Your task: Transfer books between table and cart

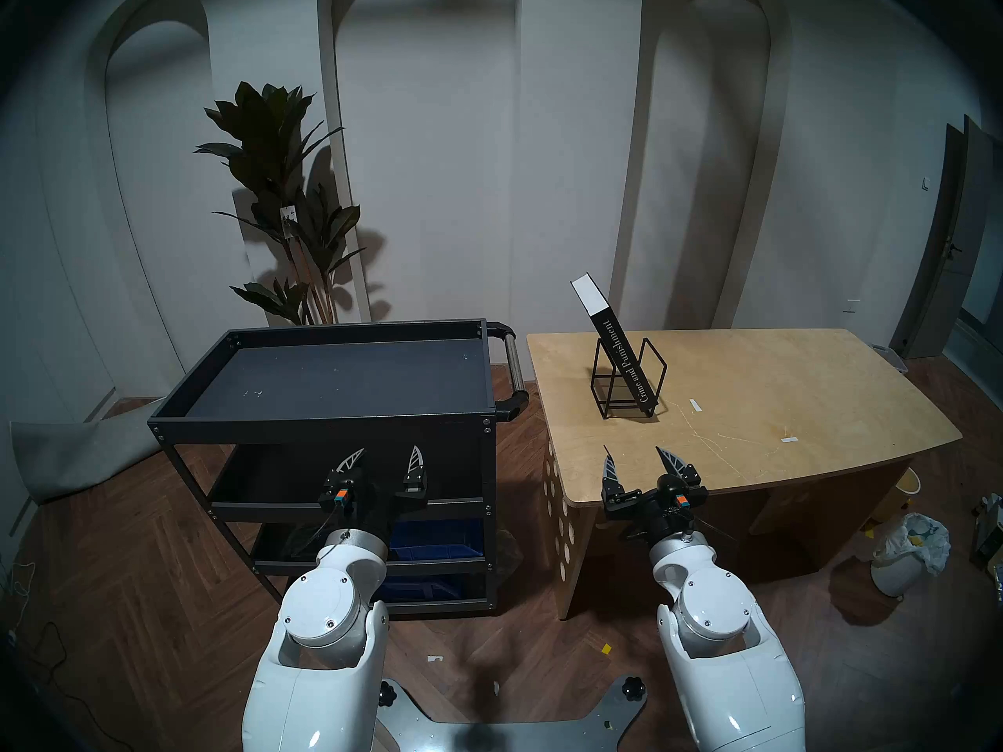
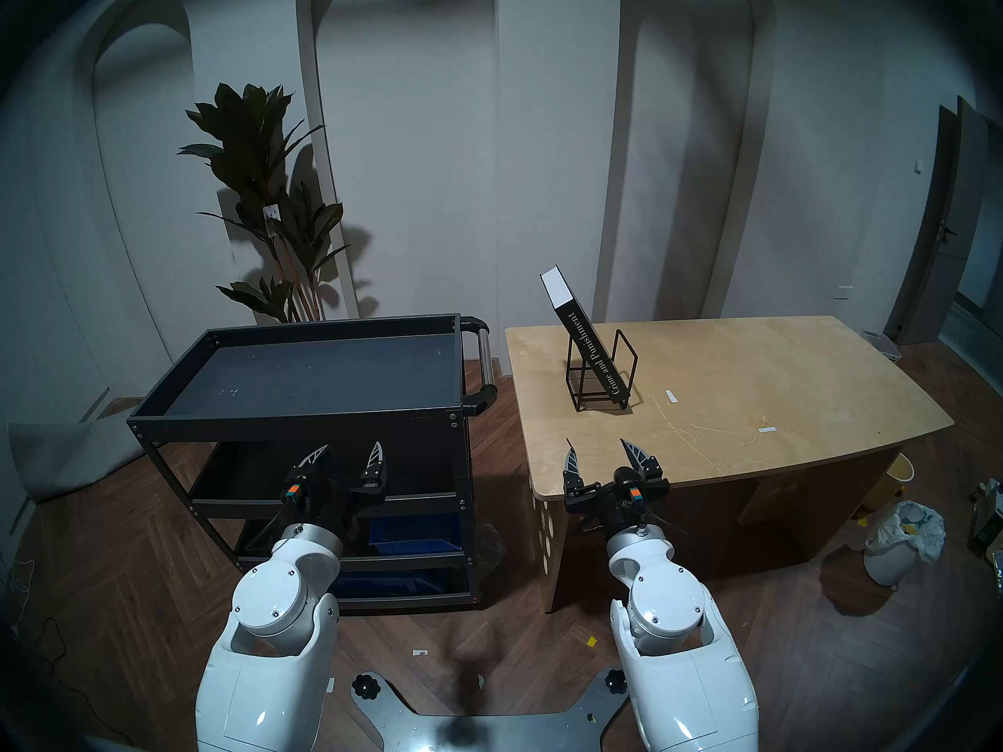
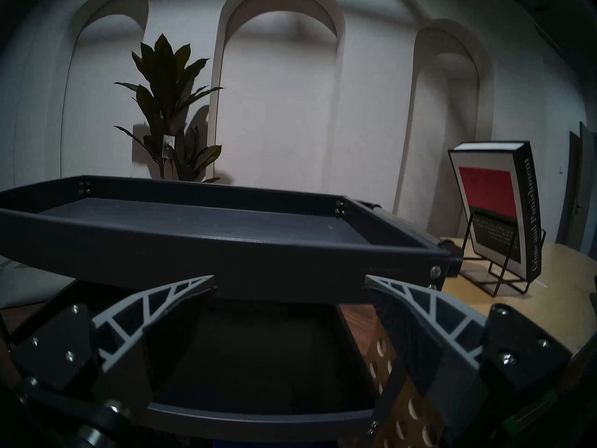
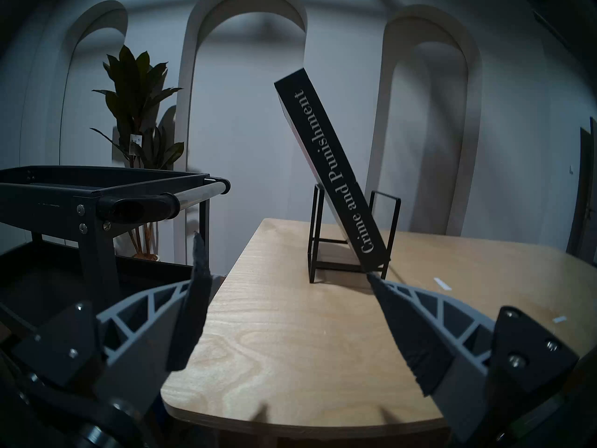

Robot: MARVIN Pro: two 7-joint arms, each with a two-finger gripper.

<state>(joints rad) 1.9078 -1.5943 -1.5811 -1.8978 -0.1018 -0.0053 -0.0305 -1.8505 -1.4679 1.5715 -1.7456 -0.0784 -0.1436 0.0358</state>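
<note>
Upright but tilted, thick black book (image 1: 616, 349) leans in wire rack (image 1: 629, 379) — on plywood table (image 1: 760, 409).

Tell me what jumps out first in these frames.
A thick black book with white "Crime and Punishment" spine lettering leans tilted in a small black wire-frame rack on the light plywood table. Left of it stands a black metal three-shelf cart, its top tray bare.

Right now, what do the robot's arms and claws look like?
Both arms are glossy white rounded shells with silver wrist rings. The left gripper and right gripper are black, each with two pointed, leaf-shaped grey fingers with ribbed struts and dark pads. Each carries a small orange-and-teal block, and thin black cables trail from the wrists.
</note>
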